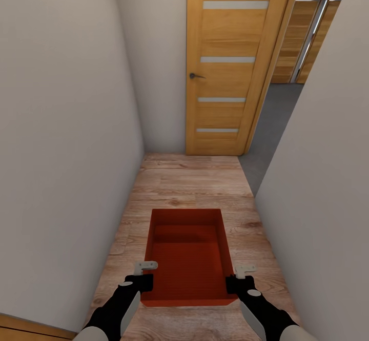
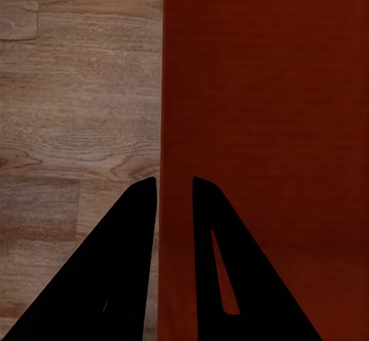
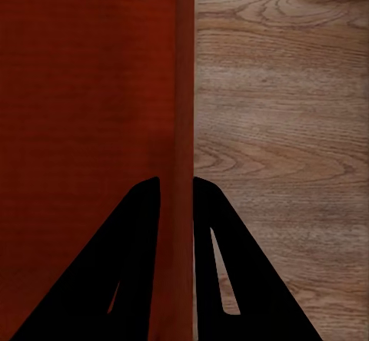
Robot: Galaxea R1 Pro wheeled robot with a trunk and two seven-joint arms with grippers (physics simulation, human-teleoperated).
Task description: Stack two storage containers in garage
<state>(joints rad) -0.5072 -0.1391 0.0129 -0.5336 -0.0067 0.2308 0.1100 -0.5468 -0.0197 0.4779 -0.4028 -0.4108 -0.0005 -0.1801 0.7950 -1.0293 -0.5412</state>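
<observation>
Narrow wood-floored hallway [image 1: 189, 187] facing a wooden door [image 1: 230, 64]; left gripper [image 1: 146, 272] and right gripper [image 1: 241, 274] each pinch 1 orange-red container [image 1: 187, 259] wall.

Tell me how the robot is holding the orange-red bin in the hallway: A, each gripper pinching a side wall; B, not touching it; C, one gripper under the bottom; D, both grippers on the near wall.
A: the left gripper straddles one thin side wall of the storage container and the right gripper straddles the opposite wall, over the wood-plank floor.
</observation>
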